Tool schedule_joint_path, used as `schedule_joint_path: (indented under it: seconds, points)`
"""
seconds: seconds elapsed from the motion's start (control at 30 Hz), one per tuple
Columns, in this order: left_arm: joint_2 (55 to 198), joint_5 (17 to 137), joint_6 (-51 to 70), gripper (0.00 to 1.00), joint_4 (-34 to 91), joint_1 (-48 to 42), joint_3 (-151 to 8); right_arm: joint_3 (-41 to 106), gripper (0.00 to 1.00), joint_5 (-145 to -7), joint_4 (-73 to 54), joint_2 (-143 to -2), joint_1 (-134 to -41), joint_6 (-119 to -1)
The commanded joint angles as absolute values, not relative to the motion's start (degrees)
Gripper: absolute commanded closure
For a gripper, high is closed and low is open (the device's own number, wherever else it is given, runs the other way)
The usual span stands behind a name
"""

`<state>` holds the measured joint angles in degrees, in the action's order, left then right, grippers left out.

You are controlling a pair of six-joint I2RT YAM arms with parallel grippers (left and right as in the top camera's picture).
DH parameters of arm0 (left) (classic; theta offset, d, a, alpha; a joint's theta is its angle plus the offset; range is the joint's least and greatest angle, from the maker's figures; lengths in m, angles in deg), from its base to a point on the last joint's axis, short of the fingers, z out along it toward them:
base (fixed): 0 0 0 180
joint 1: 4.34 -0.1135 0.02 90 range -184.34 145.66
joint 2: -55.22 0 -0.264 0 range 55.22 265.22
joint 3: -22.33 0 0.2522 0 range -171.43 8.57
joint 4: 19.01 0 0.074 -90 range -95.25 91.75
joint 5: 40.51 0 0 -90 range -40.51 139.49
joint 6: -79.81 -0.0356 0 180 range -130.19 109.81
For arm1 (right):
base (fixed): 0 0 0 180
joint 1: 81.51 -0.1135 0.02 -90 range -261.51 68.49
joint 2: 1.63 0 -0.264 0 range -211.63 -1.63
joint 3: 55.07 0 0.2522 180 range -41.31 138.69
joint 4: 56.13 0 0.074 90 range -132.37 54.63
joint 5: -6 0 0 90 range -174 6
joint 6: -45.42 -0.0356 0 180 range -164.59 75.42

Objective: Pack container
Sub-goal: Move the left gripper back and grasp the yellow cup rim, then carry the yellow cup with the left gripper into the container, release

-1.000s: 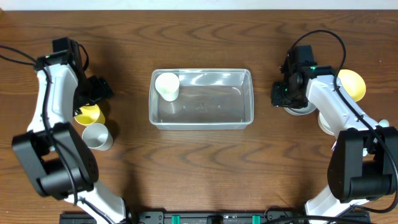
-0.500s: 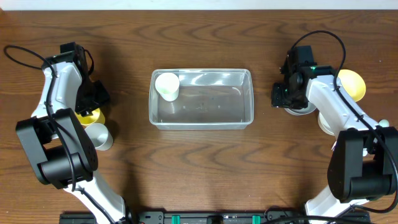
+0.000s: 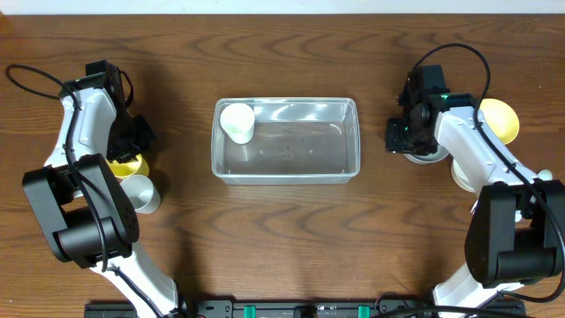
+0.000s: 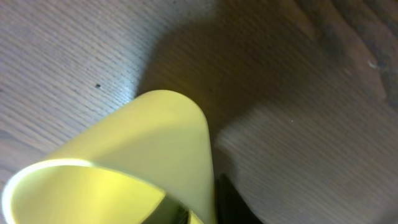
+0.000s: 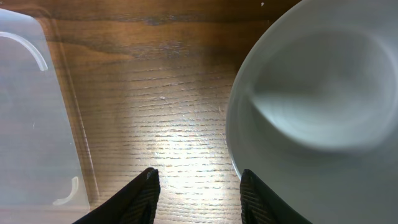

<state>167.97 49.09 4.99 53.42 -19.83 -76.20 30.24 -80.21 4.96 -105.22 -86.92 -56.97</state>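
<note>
The clear container (image 3: 286,177) sits mid-table with a white cup (image 3: 237,122) in its far left corner. My left gripper (image 3: 131,146) hangs over a yellow cup (image 3: 126,163) at the left. In the left wrist view that yellow cup (image 4: 155,137) fills the lower left of the frame and my left gripper (image 4: 199,214) is shut on its wall near the rim, a dark finger (image 4: 233,202) outside it. My right gripper (image 5: 198,186) stands open over bare wood, between the container's wall (image 5: 31,112) and a white bowl (image 5: 317,99), which touches its right finger.
A second white cup (image 3: 139,193) lies beside the yellow one. On the right, a yellow bowl (image 3: 499,119) and another white bowl (image 3: 461,175) sit behind my right arm. Cables trail from both arms.
My left arm lowered a little over the yellow cup and its jaws closed on the cup's wall. The right arm, the container and the bowls stayed still.
</note>
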Motion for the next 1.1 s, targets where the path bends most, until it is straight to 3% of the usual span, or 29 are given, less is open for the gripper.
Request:
schedule_joint_path:
  seconds: [0.0,0.47,0.77,1.07]
  points:
    - [168.49,48.71,4.71,0.94,53.75,-19.81,-76.03,31.16,0.56,-80.78,5.05,-105.24,-86.54,-56.09]
    - [165.48,48.34,-0.63,0.94,53.62,-17.36,-82.35,31.16,0.56,-80.78,5.03,-105.24,-86.54,-56.11]
    - [155.34,48.87,-6.35,0.94,61.44,-2.47,-91.94,31.16,0.56,-80.78,5.03,-105.24,-86.54,-56.11]
    - [152.97,61.0,-6.61,0.94,74.65,11.64,-92.31,31.16,0.56,-80.78,4.99,-105.24,-86.54,-56.11]
